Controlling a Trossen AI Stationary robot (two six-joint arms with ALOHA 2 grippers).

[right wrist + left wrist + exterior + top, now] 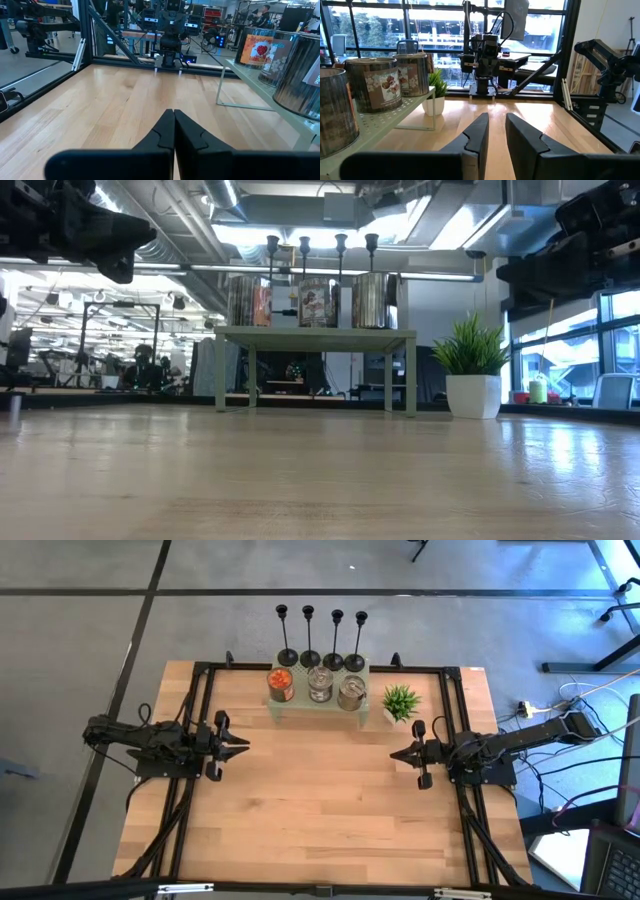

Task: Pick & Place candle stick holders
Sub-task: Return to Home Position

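The floor [80, 640] is grey, with dark lines running across it. A light wooden table [320, 810] stands in the middle. Chair wheels [615, 610] show at the far right, and cables [565, 695] lie on the floor to the right. Big windows [380, 35] let in daylight. Shiny pipes [420, 210] and bright lights [240, 232] hang from the ceiling.

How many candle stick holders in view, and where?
4 candle stick holders, upright in a row along the green shelf's far edge, behind the three cans: leftmost, second, third, rightmost. None seem hidden.
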